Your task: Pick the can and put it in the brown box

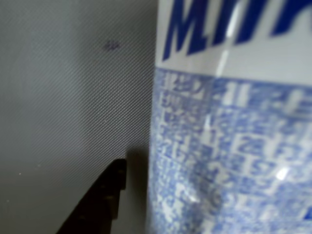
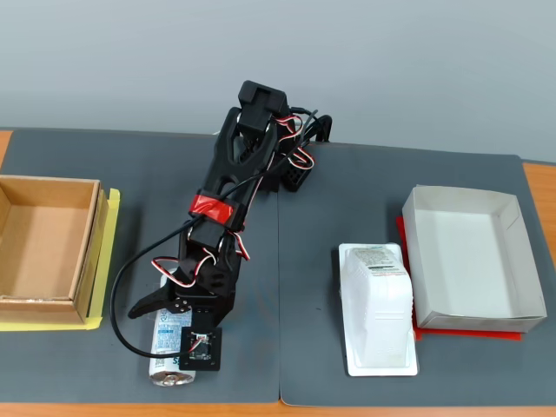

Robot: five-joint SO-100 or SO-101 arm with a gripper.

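The can (image 2: 171, 346) lies on its side on the dark mat near the front edge, with its silver top toward the front. In the wrist view the can (image 1: 229, 136) fills the right half, very close. My gripper (image 2: 163, 317) is low over the can and open. One black finger (image 2: 143, 306) sticks out to the left of the can. In the wrist view that finger (image 1: 105, 200) stands just left of the can with a small gap; the other finger is hidden. The brown box (image 2: 94, 252) stands empty at the far left on a yellow sheet.
A white plastic tray-shaped package (image 2: 378, 308) lies right of centre. A white-grey paper box (image 2: 469, 261) sits on a red sheet at the far right. The arm's base (image 2: 291, 169) stands at the back middle. A cable (image 2: 122, 287) loops left of the gripper.
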